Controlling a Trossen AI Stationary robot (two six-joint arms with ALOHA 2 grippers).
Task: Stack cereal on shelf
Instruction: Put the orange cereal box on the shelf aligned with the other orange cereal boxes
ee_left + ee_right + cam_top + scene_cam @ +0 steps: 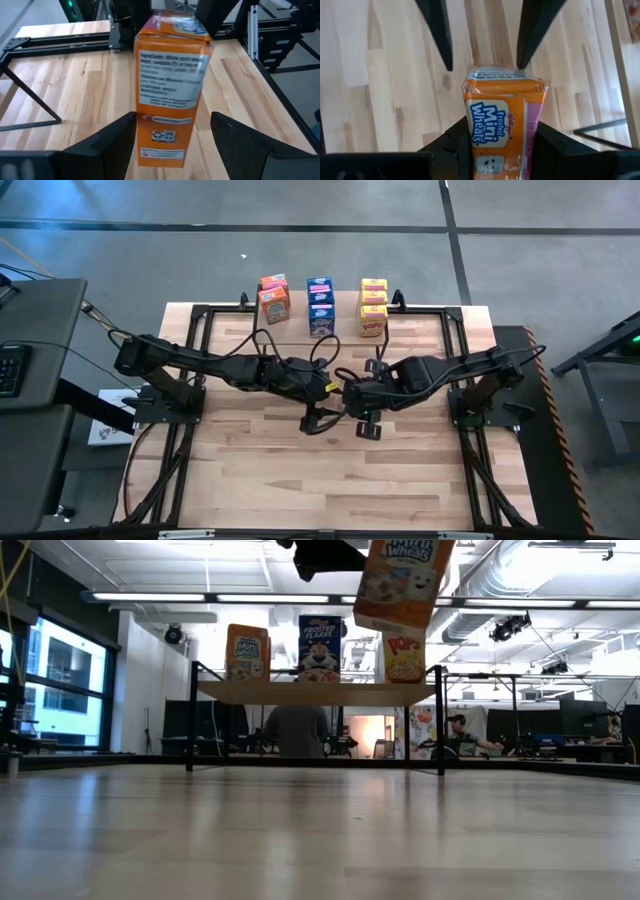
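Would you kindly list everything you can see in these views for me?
Table: one, light wood, under both arms.
Shelf: one, light wood on black legs, at the table's far edge.
Shelved cereal boxes: three rows, orange, blue and yellow, on the shelf; exact count unclear.
Held cereal box: one, orange, in the air over mid-table.
People: two, in the room beyond the table.
Right gripper: one, dark, shut on the held cereal box.
Left gripper: one, dark, open, flanking the same box.

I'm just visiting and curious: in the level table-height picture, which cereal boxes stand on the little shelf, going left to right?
Orange Mini-Wheats box → blue Frosted Flakes box → yellow Pops box.
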